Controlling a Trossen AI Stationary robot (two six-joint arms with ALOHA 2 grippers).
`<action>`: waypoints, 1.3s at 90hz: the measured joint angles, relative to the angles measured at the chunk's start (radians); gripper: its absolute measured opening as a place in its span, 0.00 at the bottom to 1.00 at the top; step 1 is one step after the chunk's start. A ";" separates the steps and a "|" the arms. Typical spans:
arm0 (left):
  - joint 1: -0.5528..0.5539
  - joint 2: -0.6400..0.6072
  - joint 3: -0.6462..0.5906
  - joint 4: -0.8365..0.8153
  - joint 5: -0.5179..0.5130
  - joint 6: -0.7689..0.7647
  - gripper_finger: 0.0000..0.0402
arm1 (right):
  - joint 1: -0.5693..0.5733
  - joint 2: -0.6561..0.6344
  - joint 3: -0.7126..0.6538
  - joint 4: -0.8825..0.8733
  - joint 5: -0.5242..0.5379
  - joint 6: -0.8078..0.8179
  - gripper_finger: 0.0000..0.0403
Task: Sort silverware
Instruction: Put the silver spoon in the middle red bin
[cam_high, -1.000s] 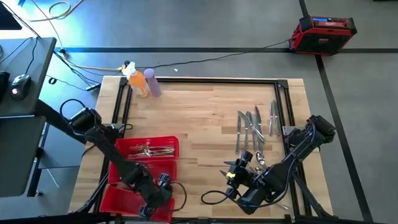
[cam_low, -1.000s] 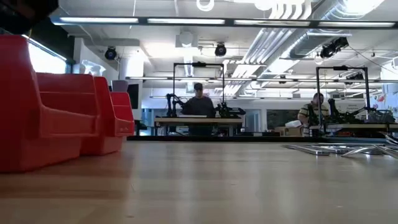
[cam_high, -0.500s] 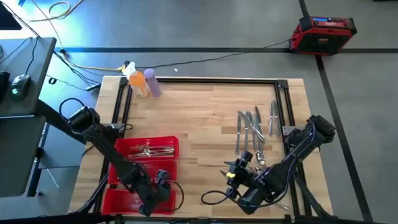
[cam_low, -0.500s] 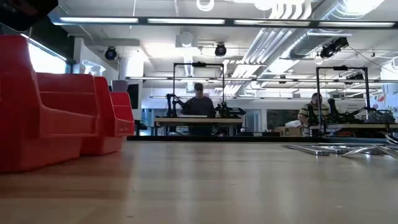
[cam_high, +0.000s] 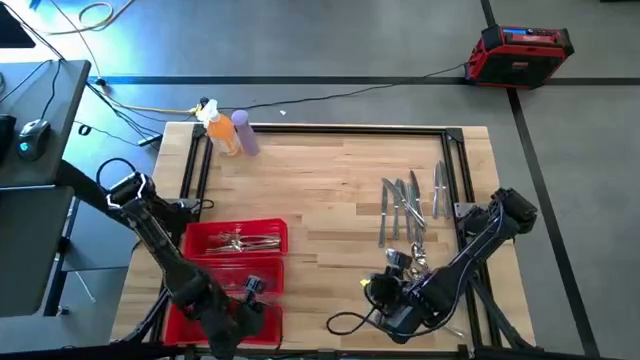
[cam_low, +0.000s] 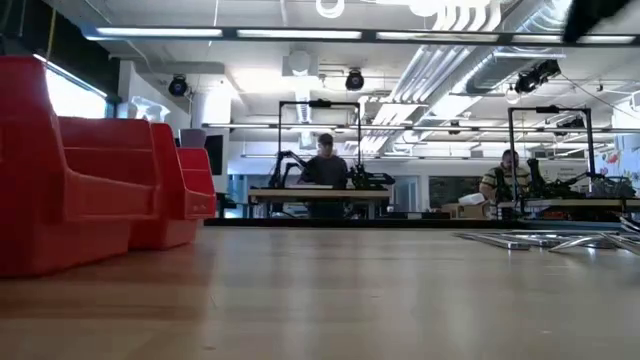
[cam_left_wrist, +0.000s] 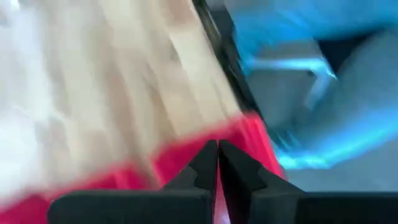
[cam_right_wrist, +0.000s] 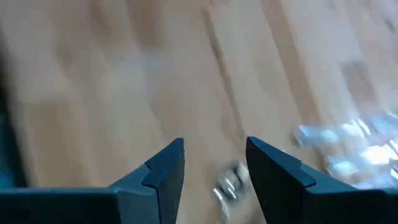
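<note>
Loose silverware lies on the wooden table at the right, with two spoons nearer the front. More silverware lies in the far compartment of the red tray. My left gripper hangs over the tray's near part, shut, with nothing between its fingers. My right gripper stands open near the front edge, just left of the spoons. A blurred silver piece shows past its fingers, and more silverware lies to one side.
An orange bottle and a purple bottle stand at the far left corner. A black frame runs round the table. The red bins fill the low view's left. Bare wood lies in the table's middle.
My left arm has swung toward the table's near left corner, drawing its wrist back over the red tray's near part. My right gripper has shifted a little toward the right and the near edge, closer to the spoons. No silverware has moved.
</note>
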 joint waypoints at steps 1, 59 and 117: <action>0.000 0.000 0.002 0.003 -0.019 0.007 0.00 | 0.003 0.005 0.000 -0.018 0.000 0.014 0.38; -0.006 0.001 0.004 0.126 -0.325 0.070 0.00 | -0.051 -0.034 -0.439 0.225 -0.339 0.097 0.38; -0.005 0.002 -0.006 0.139 -0.334 0.069 0.02 | -0.060 -0.035 -0.542 0.346 -0.383 0.099 0.07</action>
